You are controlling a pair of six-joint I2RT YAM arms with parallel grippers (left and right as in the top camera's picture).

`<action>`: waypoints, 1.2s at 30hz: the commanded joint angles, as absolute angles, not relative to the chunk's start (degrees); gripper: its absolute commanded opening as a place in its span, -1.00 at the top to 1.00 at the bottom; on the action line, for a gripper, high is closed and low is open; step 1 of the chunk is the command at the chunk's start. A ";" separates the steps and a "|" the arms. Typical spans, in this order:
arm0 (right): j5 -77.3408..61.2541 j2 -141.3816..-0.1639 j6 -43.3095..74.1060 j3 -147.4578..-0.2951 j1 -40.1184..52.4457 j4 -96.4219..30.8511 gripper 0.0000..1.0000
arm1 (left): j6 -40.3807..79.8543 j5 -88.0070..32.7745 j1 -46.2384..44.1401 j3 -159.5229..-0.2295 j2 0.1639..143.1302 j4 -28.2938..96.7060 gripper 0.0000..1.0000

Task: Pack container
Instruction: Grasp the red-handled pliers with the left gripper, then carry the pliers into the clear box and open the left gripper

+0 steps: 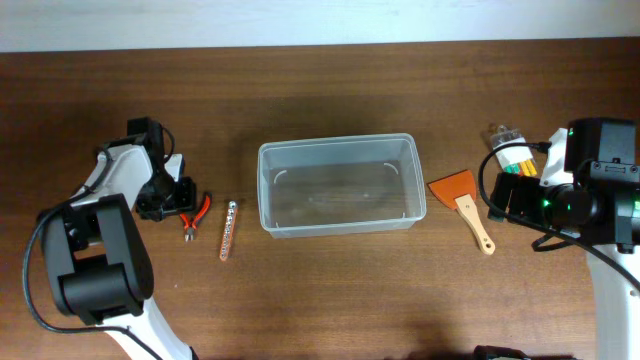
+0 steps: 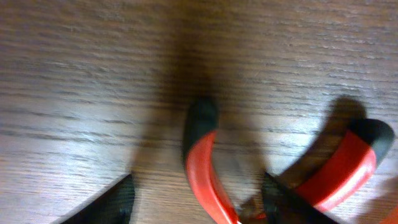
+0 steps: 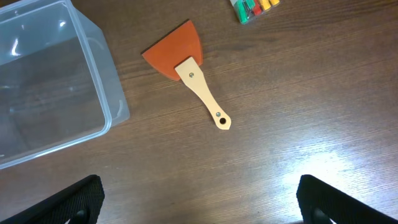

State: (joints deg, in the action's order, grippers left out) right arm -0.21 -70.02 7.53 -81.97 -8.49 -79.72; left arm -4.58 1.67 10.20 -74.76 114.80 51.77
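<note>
The clear plastic container [image 1: 340, 150] stands empty at the middle of the table; its corner also shows in the right wrist view [image 3: 112, 93]. Red pliers with black handle tips [image 1: 197, 214] lie to its left. My left gripper [image 1: 176, 200] is low over the pliers. In the left wrist view it [image 2: 196, 205] is open, with its fingers on either side of one pliers handle [image 2: 200, 155]. My right gripper [image 1: 512, 196] is open and empty [image 3: 199, 205] above bare wood, right of an orange scraper with a wooden handle [image 1: 462, 196] [image 3: 186, 62].
A thin copper-coloured beaded rod [image 1: 229, 230] lies between the pliers and the container. A small pack of coloured markers [image 1: 508, 150] [image 3: 255, 7] lies behind the scraper, near my right arm.
</note>
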 commanded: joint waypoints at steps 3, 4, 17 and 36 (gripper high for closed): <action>0.54 -69.80 7.77 -82.83 -8.69 -79.70 -0.97 | -4.08 2.66 10.39 -71.22 116.57 52.10 0.21; 0.54 -69.80 7.77 -82.83 -8.69 -79.70 -0.97 | -4.08 2.48 10.39 -71.22 116.57 52.12 0.28; 0.54 -69.80 7.77 -82.83 -8.69 -79.72 -0.97 | -3.05 0.54 10.39 -71.35 116.57 52.51 0.97; 0.60 -69.80 7.77 -82.85 -8.69 -79.13 -0.97 | -4.03 -3.27 4.14 -98.32 99.00 64.82 0.96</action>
State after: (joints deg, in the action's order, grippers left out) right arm -0.21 -70.02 7.49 -81.97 -8.49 -79.53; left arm -3.55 -1.37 8.34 -92.75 106.08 63.88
